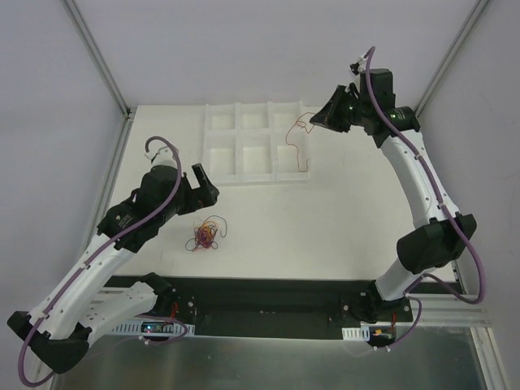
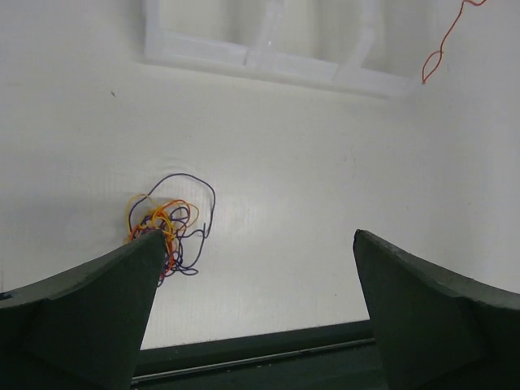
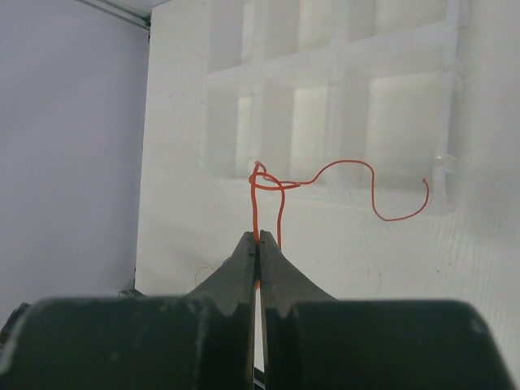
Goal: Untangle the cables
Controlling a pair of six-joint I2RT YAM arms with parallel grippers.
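Top view: a small tangle of thin curly red-orange, purple and tan cables lies left of centre, near the left gripper. At upper right, the right gripper dangles a single thin red-orange wire by a white plastic compartment tray.
Left wrist view — fingers spread, tangle lower left.
Right wrist view — jaws pressed together, pinching the wire.

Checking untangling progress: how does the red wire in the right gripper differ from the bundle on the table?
The red wire is one single-coloured strand; the bundle is several red-orange, dark purple and tan strands looped together. The red wire hangs lifted, pinched in the shut right gripper near the white tray; the bundle lies on the table, ungripped, by the open left gripper. Both are very thin and curly.
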